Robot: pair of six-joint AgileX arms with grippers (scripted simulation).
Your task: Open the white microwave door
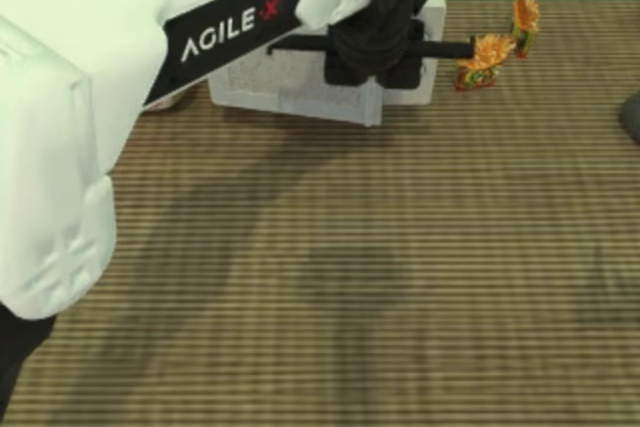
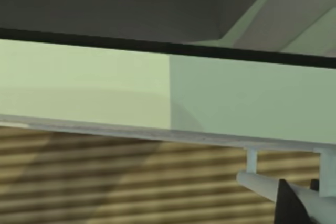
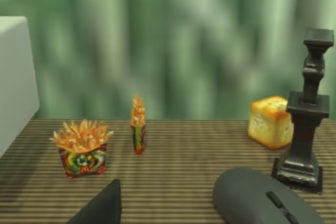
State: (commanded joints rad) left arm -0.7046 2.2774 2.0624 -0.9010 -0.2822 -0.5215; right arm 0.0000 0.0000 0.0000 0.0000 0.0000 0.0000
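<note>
Ribbed brown matting covers the table (image 1: 380,287) nearest the camera, bare across its front and middle. Over its left side the left arm (image 1: 80,107) reaches toward the far edge, and the left tool (image 1: 385,52) sits at the front face of the white microwave (image 1: 300,87), which stands at the back of the table, left of centre. From the left wrist view a dark fingertip (image 2: 294,205) lies against the pale bar of the handle (image 2: 262,184) under the edge of the door (image 2: 236,93), so the tool looks closed on the handle, though I cannot tell for sure. The handle's long axis runs along the door's edge, and the door, I judge, has to swing outward toward the near side of the table. The left arm is far nearer. The right tool (image 3: 102,208) rests parked by the right edge, fingers unclear, with a carton of fries (image 3: 81,150) beyond it.
</note>
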